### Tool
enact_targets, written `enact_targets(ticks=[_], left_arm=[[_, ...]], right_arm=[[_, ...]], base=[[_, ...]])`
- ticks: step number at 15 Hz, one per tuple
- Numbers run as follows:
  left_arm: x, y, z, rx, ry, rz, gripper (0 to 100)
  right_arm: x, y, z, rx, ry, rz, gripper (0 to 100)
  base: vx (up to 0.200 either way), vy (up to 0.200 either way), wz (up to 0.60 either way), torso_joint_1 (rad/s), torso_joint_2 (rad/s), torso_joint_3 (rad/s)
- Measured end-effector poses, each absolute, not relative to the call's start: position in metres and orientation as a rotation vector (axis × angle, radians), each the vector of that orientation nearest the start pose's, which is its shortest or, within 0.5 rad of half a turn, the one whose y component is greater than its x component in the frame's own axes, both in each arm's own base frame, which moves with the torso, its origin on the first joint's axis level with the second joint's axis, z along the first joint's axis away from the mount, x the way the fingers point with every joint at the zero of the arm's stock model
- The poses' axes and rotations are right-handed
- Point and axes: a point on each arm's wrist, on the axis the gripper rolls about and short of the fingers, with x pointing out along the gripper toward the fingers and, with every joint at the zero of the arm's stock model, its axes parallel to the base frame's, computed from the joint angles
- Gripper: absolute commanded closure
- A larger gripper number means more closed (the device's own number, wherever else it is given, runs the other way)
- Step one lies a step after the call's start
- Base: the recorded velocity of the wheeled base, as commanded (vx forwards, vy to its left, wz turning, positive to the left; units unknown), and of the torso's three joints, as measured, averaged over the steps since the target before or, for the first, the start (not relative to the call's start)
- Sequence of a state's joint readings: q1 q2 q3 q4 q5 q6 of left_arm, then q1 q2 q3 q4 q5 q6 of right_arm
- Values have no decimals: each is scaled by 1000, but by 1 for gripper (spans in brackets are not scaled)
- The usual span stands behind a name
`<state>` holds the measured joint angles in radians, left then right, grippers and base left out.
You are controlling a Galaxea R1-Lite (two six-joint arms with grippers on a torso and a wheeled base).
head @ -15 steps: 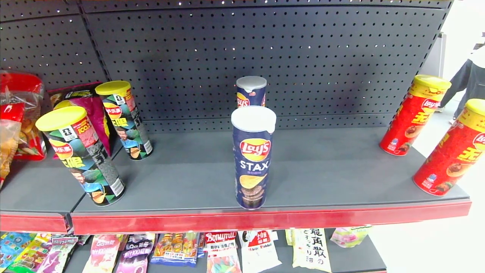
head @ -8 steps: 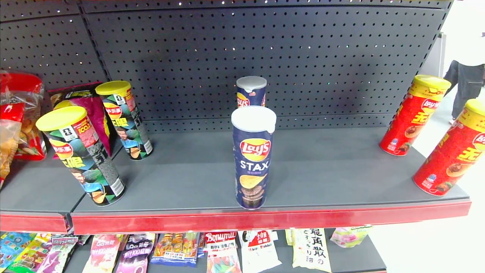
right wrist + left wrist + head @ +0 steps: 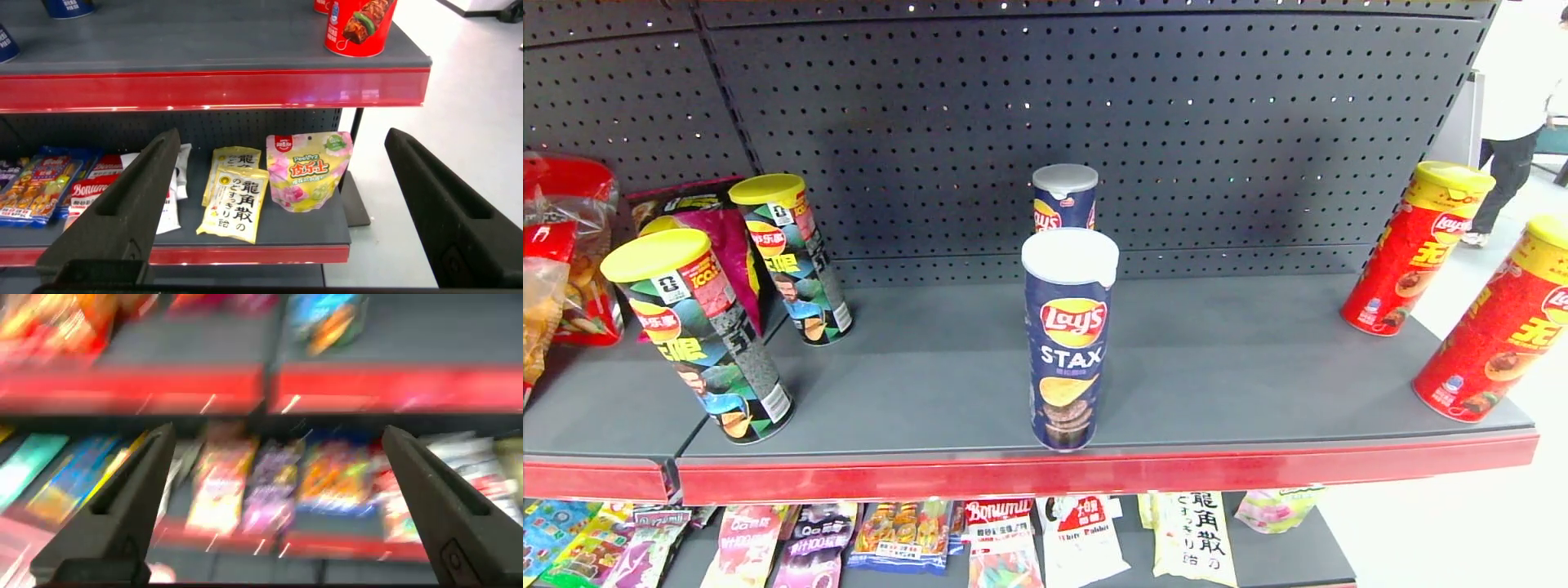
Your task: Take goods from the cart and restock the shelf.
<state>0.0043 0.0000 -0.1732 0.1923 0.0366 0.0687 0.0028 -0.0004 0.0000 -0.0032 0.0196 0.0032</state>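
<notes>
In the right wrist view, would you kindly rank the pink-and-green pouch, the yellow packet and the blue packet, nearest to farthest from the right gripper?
1. pink-and-green pouch, straight ahead of the open right gripper, at the row's right end.
2. yellow packet, next along toward the robot's left.
3. blue packet, farthest along to the left.

Navy chip can [image 3: 1068, 343] upright at shelf [image 3: 1217, 367] front edge, second navy can [image 3: 1064, 198] behind
</notes>
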Motion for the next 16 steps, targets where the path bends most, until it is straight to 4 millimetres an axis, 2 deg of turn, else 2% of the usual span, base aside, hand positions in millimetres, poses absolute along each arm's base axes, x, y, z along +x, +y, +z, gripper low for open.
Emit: enact_targets(ticks=[3,8,16], left_arm=[[-36,-1,108,121,-71,-10,0],[-43,0,128,41,-171,-3,0],[-38,0,115,2,-130,-12,0]], right_arm=[[-23,0,76,3,-4,22,0],[-23,0,76,3,-4,23,0],[-23,0,76,0,-3,22,0]], base=[[0,0,0,0,0,0],[0,0,0,0,0,0],[0,0,0,0,0,0]])
